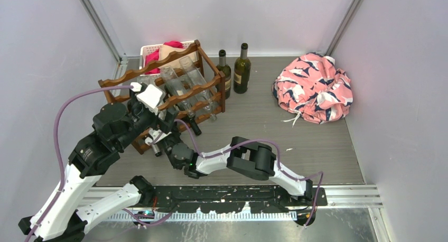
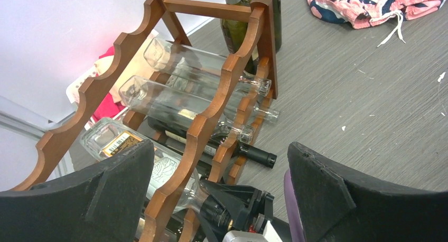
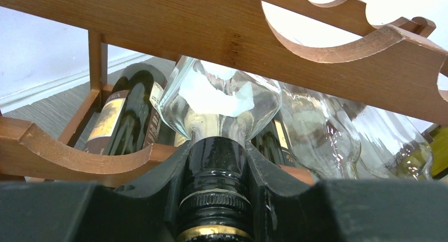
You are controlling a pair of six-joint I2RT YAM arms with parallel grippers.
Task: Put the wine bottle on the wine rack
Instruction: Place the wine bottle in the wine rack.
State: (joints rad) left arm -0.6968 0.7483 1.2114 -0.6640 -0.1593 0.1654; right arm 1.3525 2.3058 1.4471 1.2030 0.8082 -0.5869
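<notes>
The wine bottle [image 3: 222, 102] is clear glass with a black capped neck [image 3: 214, 189]. It lies on its side in the left end of the dark reddish-brown wine rack [image 1: 208, 86], its body resting in the scalloped rails [image 2: 203, 126]. My right gripper [image 3: 216, 157] is shut on the bottle's neck, low at the rack's near side [image 1: 161, 141]. In the left wrist view the same bottle [image 2: 132, 152] shows with a barcode label, and the right gripper [image 2: 235, 199] clamps its cap. My left gripper [image 2: 222, 184] hovers open above that end of the rack [image 1: 153, 107], holding nothing.
Three more clear bottles [image 1: 185, 83] and at least two dark ones [image 2: 211, 141] lie in the rack. Two dark bottles [image 1: 232, 70] stand upright behind its right end. A white basket [image 1: 150, 49] with red cloth sits behind it. A pink patterned cloth [image 1: 314, 89] lies at the right.
</notes>
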